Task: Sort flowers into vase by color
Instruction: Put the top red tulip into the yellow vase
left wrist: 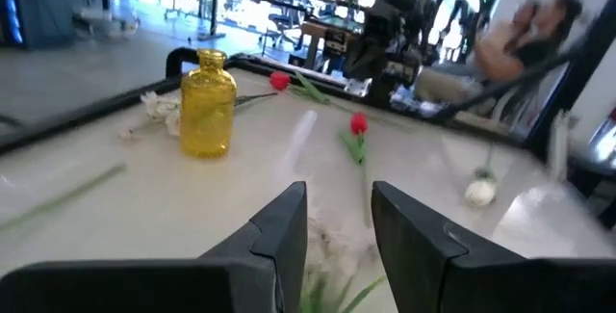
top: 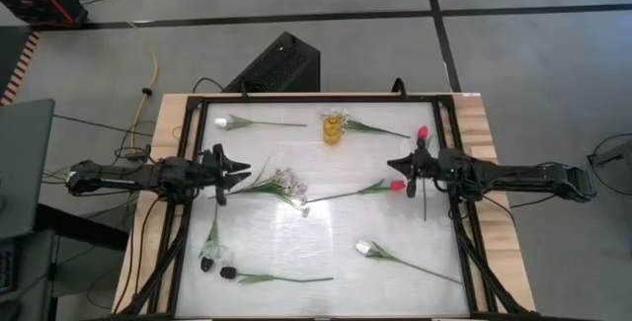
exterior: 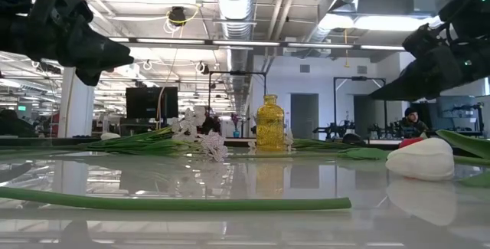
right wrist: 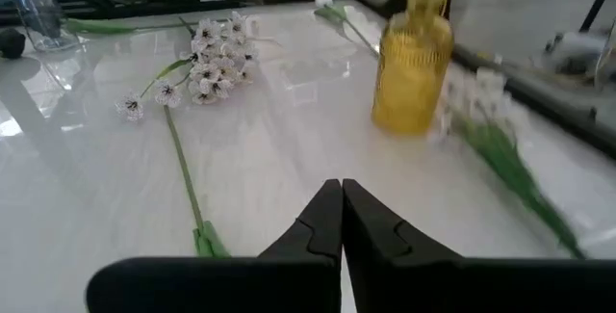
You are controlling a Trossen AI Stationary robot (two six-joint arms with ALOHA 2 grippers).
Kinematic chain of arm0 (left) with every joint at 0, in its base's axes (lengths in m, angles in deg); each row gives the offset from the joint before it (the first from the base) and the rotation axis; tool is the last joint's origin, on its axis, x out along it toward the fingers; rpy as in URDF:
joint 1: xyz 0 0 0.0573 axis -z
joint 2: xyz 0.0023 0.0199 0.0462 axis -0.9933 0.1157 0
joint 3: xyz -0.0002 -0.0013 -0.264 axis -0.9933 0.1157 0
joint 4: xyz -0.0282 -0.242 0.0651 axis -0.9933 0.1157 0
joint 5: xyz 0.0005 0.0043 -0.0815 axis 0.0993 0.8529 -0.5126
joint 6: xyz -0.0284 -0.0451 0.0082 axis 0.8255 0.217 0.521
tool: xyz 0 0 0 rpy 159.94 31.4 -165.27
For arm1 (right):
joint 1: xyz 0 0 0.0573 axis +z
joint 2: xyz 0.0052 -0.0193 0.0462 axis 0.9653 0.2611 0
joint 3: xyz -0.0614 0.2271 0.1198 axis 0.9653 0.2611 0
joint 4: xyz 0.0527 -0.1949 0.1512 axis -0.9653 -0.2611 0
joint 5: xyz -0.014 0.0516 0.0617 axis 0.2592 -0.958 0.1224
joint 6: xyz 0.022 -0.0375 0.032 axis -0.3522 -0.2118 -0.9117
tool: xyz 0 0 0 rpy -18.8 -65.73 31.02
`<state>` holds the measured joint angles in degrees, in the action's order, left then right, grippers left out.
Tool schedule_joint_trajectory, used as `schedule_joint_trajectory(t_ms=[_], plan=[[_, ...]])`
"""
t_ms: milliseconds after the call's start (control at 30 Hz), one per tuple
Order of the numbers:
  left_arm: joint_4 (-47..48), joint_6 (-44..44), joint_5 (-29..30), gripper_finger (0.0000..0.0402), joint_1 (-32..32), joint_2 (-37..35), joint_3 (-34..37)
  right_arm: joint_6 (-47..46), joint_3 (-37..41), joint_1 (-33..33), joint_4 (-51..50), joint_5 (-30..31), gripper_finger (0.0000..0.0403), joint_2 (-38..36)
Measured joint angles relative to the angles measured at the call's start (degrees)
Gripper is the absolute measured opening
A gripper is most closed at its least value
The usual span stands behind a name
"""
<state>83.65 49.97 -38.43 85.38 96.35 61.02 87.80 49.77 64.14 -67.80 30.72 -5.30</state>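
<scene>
Two red tulips [top: 397, 186], one vase [top: 334, 128]; left hand [top: 241, 172] parted, right hand [top: 392, 166] pressed together.

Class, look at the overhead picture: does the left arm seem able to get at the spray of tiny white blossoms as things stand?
Probably yes. The left gripper, jaws apart and empty, hangs beside the spray of tiny white blossoms, with only bare table between them.

A black box [top: 279, 64] sat on the grey floor at twelve o'clock of the table, a yellow cable [top: 153, 64] trailed at ten, and a seated person [exterior: 411, 119] showed far behind
</scene>
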Motion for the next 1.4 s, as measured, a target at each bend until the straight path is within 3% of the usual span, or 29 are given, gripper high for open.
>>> schedule_joint_trajectory(t_ms=[200,333,467,633,800,1100,1400], plan=[[-0.5,4.5,7.4,0.0107,0.0,0.4,0.0,-6.9,0.0,0.1,9.8,0.0,0.0033,0.0],[-2.3,2.6,6.9,0.0107,0.0,0.4,0.0,-13.9,-3.5,-0.4,11.2,0.0,0.0033,0.2],[-7.4,-1.6,2.4,0.0107,0.0,0.5,0.0,-20.8,-12.9,-0.3,-4.7,0.2,0.0033,3.4],[-11.2,-7.0,-5.6,0.0107,0.0,0.5,0.0,-32.9,-25.2,-1.8,-30.1,3.9,0.0033,13.6],[-10.2,-4.8,-6.4,0.0107,0.0,0.5,0.0,-41.0,-35.0,-6.2,-46.0,6.8,0.0034,24.2],[-8.7,-2.1,-11.4,0.0107,0.0,0.5,0.0,-45.4,-45.3,-15.0,-61.9,5.2,0.0063,40.2],[-9.3,0.5,-14.0,0.0108,0.0,0.5,0.0,-47.3,-43.6,-19.6,-69.5,1.2,0.0167,49.0]])
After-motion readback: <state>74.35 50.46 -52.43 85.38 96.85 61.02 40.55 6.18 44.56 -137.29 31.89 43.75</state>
